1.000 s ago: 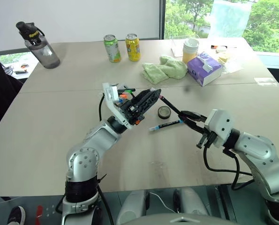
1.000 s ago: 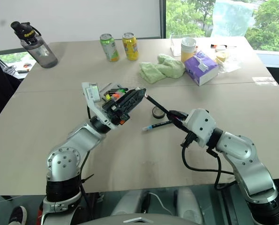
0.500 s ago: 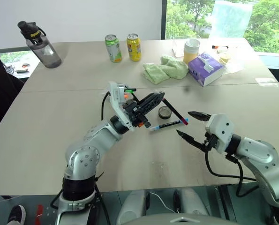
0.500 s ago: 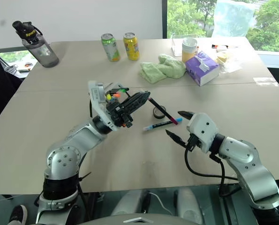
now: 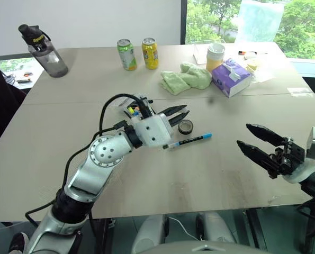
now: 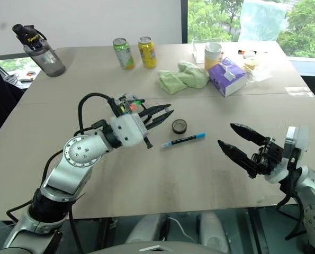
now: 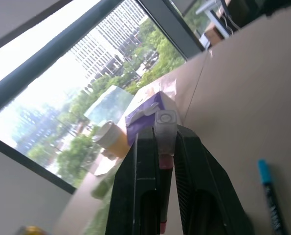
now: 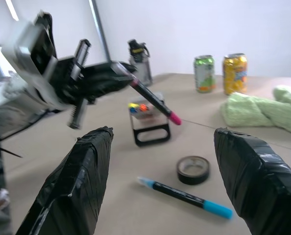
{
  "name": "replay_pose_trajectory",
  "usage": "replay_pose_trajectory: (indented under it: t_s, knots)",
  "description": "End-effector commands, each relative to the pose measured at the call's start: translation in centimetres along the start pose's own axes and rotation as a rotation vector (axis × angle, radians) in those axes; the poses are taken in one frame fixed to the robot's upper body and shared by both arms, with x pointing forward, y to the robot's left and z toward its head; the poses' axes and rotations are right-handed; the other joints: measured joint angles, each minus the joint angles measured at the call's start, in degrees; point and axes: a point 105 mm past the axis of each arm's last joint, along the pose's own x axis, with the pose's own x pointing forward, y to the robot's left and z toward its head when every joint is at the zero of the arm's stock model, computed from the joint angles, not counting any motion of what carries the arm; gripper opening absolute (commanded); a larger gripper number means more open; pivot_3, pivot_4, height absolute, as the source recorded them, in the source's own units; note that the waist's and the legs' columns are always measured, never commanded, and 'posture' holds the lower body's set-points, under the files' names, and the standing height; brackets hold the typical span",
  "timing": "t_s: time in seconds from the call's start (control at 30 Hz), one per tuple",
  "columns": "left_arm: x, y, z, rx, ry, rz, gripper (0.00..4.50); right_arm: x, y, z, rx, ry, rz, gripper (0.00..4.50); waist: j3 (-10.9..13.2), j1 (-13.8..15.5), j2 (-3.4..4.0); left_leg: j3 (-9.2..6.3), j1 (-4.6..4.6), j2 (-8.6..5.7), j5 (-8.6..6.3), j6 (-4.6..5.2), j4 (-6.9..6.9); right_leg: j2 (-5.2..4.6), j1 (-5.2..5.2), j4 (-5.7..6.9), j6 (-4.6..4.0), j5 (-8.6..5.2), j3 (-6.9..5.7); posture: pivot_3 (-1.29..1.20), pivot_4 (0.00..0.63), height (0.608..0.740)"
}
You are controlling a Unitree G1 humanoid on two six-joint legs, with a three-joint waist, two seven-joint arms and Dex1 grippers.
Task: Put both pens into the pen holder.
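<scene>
My left gripper (image 5: 187, 110) is shut on the black pen (image 8: 152, 100), whose pink-red end slants down out of the fingers above the table. The pen also shows between the two fingers (image 7: 164, 142) in the left wrist view. Just behind that hand stands the black open-frame pen holder (image 8: 147, 128) with short coloured markers in it. The light blue pen (image 5: 189, 141) lies flat on the table, in front of a small roll of black tape. My right gripper (image 5: 243, 135) is open and empty, well to the right of the blue pen, pointing left toward it.
At the table's far side stand two drink cans (image 5: 127, 54), a water bottle (image 5: 43, 51), a green cloth (image 5: 186, 78), a purple tissue box (image 5: 230, 76) and a yellow cup (image 5: 215, 56). Bare tabletop lies between the blue pen and the right gripper.
The right gripper let go of the black pen, opened and drew back to the right. The left gripper shut on that pen and rolled over with it.
</scene>
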Motion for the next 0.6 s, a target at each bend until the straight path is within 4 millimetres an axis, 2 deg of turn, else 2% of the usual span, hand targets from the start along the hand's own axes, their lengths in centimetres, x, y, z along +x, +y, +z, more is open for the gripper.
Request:
replay_pose_trajectory:
  t_s: [0.03,0.1,0.27,0.33,0.43,0.6]
  knots:
    - [-0.3,0.6,0.2,0.136,0.021,0.059,0.0,-0.1,0.2,0.8,-0.068,-0.015,0.042,3.54,0.0,0.0,0.0,0.0,-0.01,0.0,-0.01,0.01,0.0,0.0,0.0,-0.01,0.0,0.0,-0.01,0.0,0.15,0.74]
    - [-0.5,1.0,-0.1,0.115,0.061,0.117,0.0,-0.2,0.0,0.8,-0.077,-0.012,0.045,3.54,0.0,0.0,0.0,-0.01,-0.02,-0.01,-0.01,0.01,0.01,-0.01,-0.01,0.0,0.01,0.0,-0.03,0.0,0.15,0.74]
    - [-0.5,0.2,-0.3,0.111,0.131,0.139,0.0,-0.3,-0.3,0.5,-0.093,-0.008,0.044,3.54,0.0,0.1,-0.01,-0.03,-0.03,0.0,-0.01,0.01,0.03,-0.01,-0.01,0.02,0.01,0.0,-0.07,0.0,0.15,0.74]
    - [-0.8,0.7,-0.5,0.136,0.156,0.167,0.0,-0.3,-0.4,0.4,-0.094,-0.009,0.046,3.54,0.0,0.1,-0.01,-0.04,-0.03,0.0,0.0,0.0,0.03,-0.01,-0.01,0.02,0.01,0.0,-0.08,0.0,0.15,0.74]
    - [-1.1,1.9,0.3,0.222,0.149,0.21,0.0,-0.2,-0.5,0.2,-0.096,-0.006,0.047,3.54,0.0,0.1,-0.01,-0.04,-0.03,0.0,0.0,0.0,0.03,-0.02,-0.01,0.03,0.01,0.0,-0.07,0.0,0.15,0.74]
    - [-1.7,2.0,0.5,0.251,0.169,0.22,0.0,-0.4,-0.6,-0.1,-0.103,-0.001,0.048,3.54,0.0,0.2,-0.01,-0.03,-0.03,-0.01,0.0,0.0,0.03,-0.04,-0.01,0.01,0.01,0.0,-0.07,0.0,0.15,0.74]
